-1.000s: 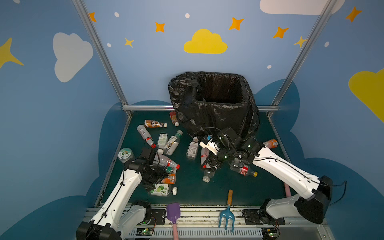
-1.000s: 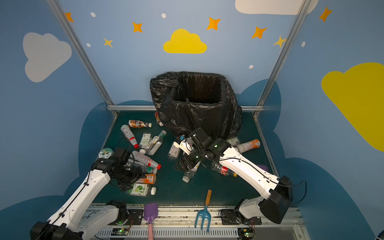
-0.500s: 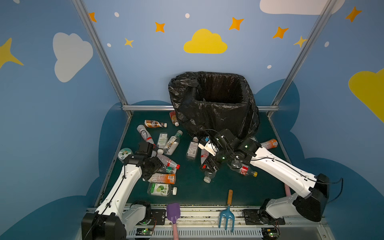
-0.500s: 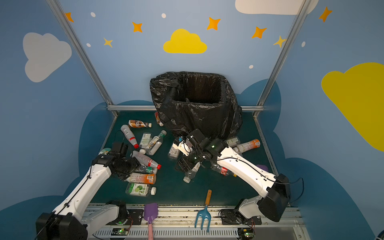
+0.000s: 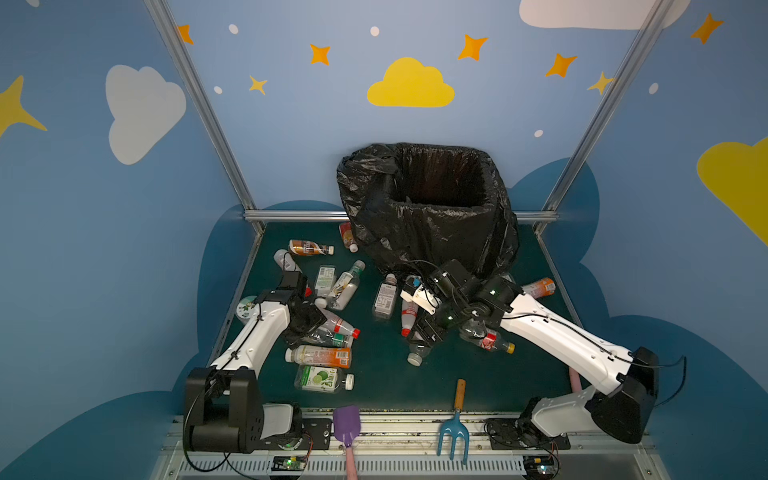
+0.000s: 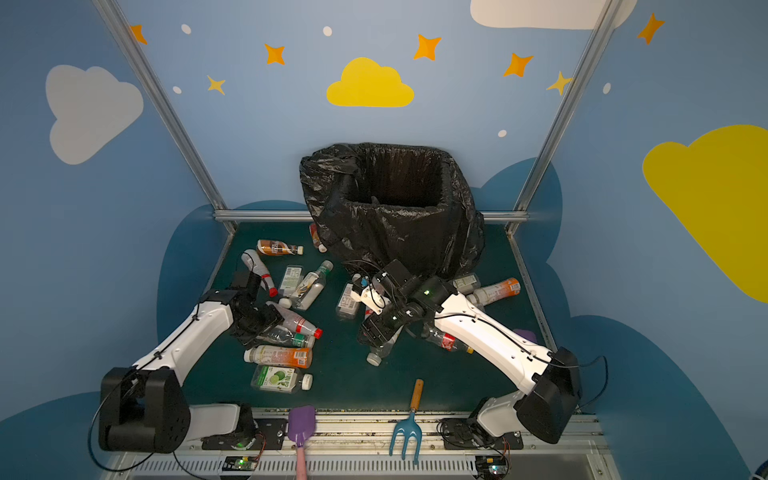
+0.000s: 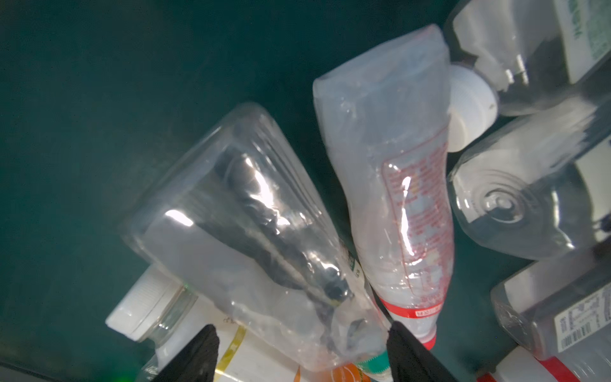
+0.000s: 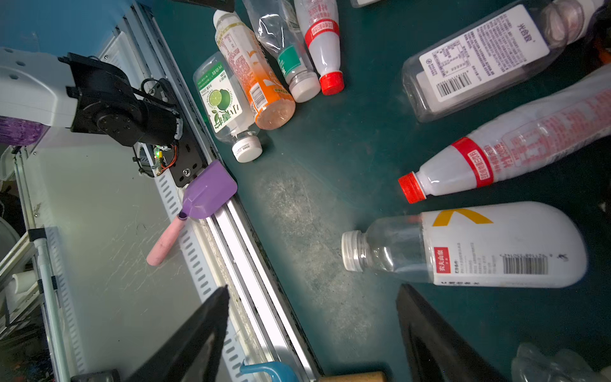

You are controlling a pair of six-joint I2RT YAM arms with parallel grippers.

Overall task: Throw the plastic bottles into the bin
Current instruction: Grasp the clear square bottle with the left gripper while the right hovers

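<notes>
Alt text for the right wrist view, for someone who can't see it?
The right end effector hangs open and empty over the green mat, near a clear bottle with a white label. A red-capped bottle and others lie nearby; a purple toy shovel lies across the rail at the mat's edge.

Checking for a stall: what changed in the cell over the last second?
Left arm drew back from the front edge, deeper into the cell, uncovering the orange-label bottle. The left gripper now straddles a crushed clear bottle; whether it grips is unclear. The right gripper barely shifted, open and empty. Nothing was dropped. The lime-label bottle and the bin stayed put.
</notes>
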